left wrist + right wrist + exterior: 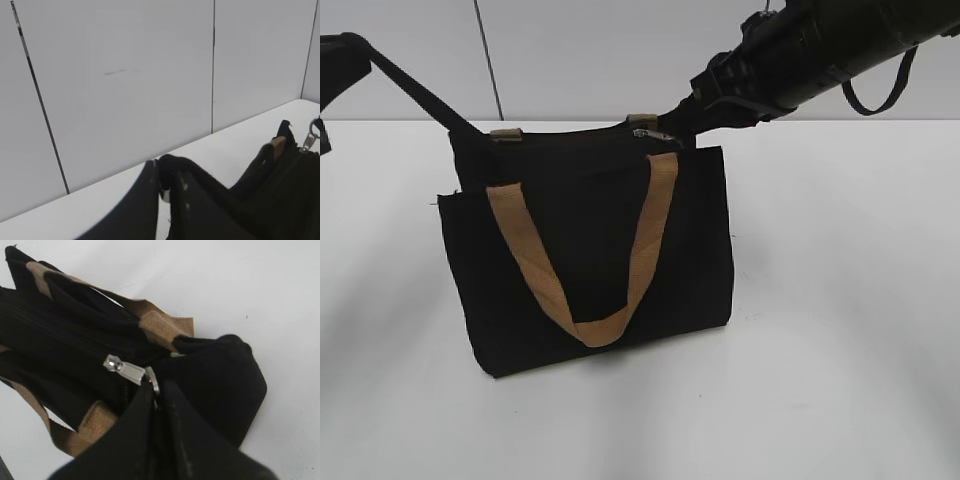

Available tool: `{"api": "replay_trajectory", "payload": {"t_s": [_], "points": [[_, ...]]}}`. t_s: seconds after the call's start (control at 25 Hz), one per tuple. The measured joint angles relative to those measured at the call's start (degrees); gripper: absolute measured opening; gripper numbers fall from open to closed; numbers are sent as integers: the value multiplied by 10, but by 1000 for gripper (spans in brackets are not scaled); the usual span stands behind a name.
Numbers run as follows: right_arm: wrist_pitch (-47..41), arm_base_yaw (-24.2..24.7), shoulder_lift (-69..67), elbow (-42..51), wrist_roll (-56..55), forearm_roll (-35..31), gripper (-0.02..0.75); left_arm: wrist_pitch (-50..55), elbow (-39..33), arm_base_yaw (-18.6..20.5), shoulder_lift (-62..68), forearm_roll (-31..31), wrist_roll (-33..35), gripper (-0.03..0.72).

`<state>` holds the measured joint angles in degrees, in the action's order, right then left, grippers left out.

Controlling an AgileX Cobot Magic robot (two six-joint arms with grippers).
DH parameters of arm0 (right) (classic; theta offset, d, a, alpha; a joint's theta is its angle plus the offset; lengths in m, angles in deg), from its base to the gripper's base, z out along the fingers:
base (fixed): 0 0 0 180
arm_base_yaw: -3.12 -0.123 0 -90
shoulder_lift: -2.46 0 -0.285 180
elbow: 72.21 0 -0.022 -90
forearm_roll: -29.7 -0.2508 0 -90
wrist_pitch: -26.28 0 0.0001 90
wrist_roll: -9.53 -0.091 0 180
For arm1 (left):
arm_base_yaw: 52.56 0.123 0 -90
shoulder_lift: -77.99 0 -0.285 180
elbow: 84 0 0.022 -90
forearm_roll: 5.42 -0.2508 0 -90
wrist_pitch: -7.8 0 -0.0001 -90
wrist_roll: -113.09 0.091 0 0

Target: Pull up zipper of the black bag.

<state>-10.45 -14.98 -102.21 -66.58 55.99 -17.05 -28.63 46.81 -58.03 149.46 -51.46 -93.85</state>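
Zipper (pixel 127 371) — flat silver metal tab, black bag (pixel 600 260) — soft fabric

It looked like a lab test bench: a plain white table (pixel 840 300) and white wall panels (pixel 125 75).

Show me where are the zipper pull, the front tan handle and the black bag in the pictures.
zipper pull (pixel 129 371): right wrist view, middle of the silver tab.
front tan handle (pixel 655 215): exterior view, right strap of the loop.
black bag (pixel 590 250): exterior view, front pocket panel between the straps.
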Motion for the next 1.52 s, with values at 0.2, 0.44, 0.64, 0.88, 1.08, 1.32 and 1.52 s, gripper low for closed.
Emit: {"api": "replay_trajectory", "payload": {"t_s": [0.2,0.44,0.64,0.88,1.08,1.32,1.52], "points": [[-30,0,0,0,-1,-2,365,-1,0,0,0,-19,0,67],[-36,1,13,0,-1,-2,577,12,0,1,0,16,-1,417],[-37,2,32,0,-1,1,586,126,12,1,-1,61,-6,651],[-37,4,41,0,-1,2,586,384,39,1,-2,115,-21,643],[-37,4,42,0,-2,10,586,584,61,1,14,237,-11,627],[-40,32,65,0,-67,69,586,759,116,1,51,485,223,611],[-125,118,93,-1,-216,156,586,893,173,1,84,570,312,600]]}}
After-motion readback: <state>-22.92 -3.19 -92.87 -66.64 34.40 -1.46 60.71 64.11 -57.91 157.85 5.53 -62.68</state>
